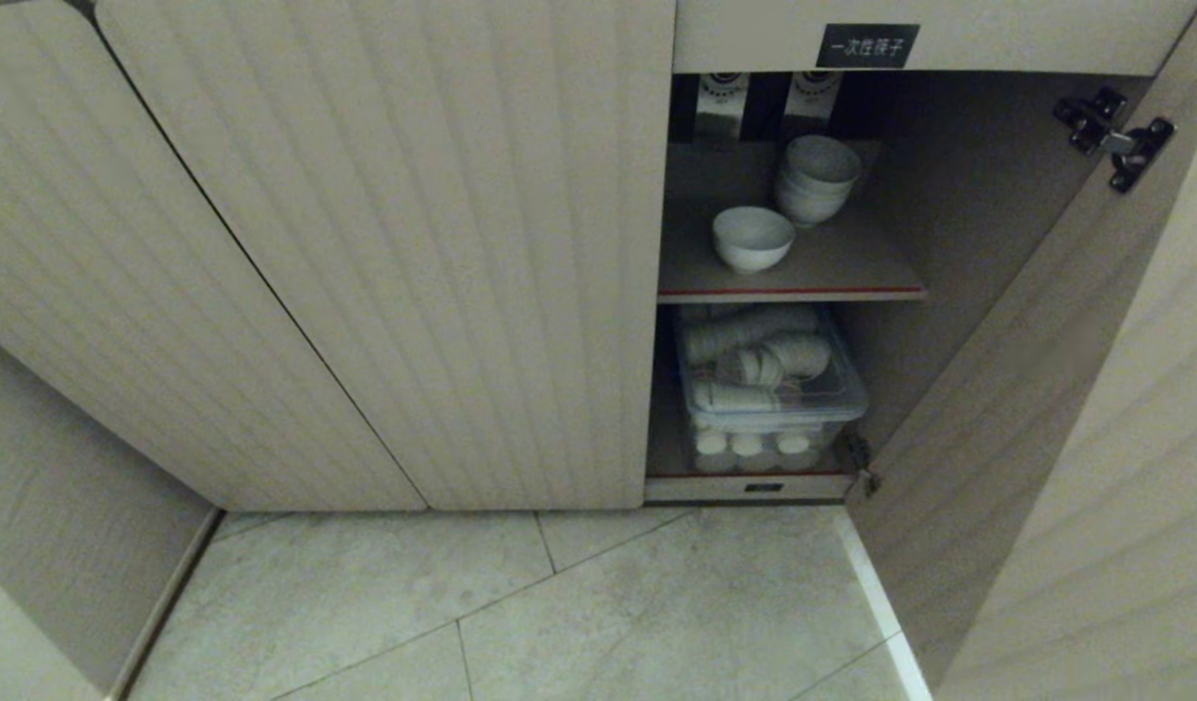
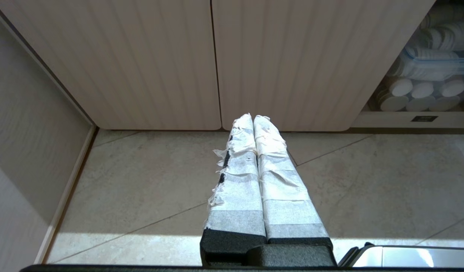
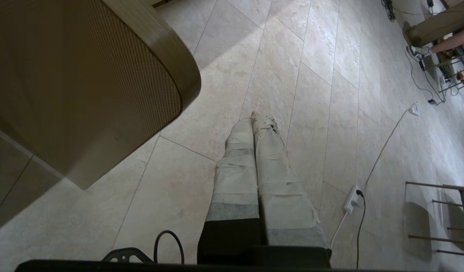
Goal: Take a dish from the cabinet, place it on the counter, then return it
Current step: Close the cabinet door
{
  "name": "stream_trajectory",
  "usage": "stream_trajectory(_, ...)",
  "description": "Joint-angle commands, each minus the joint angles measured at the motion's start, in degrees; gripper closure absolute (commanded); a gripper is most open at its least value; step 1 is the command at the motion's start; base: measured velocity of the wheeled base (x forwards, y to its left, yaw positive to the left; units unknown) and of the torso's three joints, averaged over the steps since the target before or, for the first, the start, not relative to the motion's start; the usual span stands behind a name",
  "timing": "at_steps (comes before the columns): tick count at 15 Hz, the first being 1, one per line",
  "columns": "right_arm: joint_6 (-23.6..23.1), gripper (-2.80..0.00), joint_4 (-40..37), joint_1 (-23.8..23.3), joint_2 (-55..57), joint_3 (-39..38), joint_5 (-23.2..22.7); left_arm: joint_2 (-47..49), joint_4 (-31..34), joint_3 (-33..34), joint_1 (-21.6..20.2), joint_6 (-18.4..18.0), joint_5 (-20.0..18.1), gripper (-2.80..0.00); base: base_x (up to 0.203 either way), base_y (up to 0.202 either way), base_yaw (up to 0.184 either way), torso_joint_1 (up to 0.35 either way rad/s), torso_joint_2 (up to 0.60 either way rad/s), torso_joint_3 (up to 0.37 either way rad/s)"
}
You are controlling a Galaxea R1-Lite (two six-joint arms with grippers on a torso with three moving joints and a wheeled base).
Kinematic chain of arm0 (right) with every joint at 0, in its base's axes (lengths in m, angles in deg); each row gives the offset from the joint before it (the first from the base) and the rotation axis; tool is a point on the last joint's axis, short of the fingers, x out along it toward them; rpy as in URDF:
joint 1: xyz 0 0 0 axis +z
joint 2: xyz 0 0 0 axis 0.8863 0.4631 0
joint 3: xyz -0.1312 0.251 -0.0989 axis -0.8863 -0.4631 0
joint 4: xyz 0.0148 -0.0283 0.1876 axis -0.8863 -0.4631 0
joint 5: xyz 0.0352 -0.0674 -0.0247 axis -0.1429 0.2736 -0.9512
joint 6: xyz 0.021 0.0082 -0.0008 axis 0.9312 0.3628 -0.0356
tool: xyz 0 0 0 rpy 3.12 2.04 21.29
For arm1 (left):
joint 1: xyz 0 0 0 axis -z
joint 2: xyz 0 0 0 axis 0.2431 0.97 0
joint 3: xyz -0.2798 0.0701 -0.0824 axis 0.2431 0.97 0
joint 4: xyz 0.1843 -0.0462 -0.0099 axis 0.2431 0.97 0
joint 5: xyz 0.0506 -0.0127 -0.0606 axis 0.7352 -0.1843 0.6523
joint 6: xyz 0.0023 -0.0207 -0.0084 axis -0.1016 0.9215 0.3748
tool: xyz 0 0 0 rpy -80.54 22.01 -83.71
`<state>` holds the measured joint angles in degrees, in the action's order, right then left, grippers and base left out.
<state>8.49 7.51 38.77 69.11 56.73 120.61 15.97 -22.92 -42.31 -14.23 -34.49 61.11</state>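
Dish (image 1: 752, 238): small plain white bowl, glossy, upright, mouth up, empty, sitting alone on the cabinet's upper inner shelf near the front red edge, toward the shelf's left side. Cabinet (image 1: 384, 253): low, beige, vertically ribbed doors with rounded lower corners. Left doors closed, right door swung wide open, hinge showing at the top. Black label with white characters on the panel above the opening. Counter not in view.

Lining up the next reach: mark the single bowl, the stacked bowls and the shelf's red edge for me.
single bowl (image 1: 752, 238), head view, on its inner hollow.
stacked bowls (image 1: 818, 177), head view, on the top bowl's side.
red-edged shelf (image 1: 832, 290), head view, on its front edge.
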Motion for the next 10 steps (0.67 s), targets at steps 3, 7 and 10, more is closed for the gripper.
stream_trajectory(3,0.01,0.0,-0.4,-1.83,4.21,3.63,0.21,-0.02,0.0,0.0,-0.02,0.02,0.04,0.0,0.0,0.0,0.0,0.0,0.0,0.0)
stream_trajectory(7,1.89,0.0,-0.12,-2.46,7.63,6.52,0.2,-0.02,0.0,0.0,-0.02,0.02,0.04,0.0,0.0,0.0,0.0,0.0,0.0,0.0)
stream_trajectory(10,3.35,0.0,0.13,-2.46,9.29,6.34,-0.07,-0.02,0.0,0.0,-0.02,0.02,0.04,0.0,0.0,0.0,0.0,0.0,0.0,0.0)
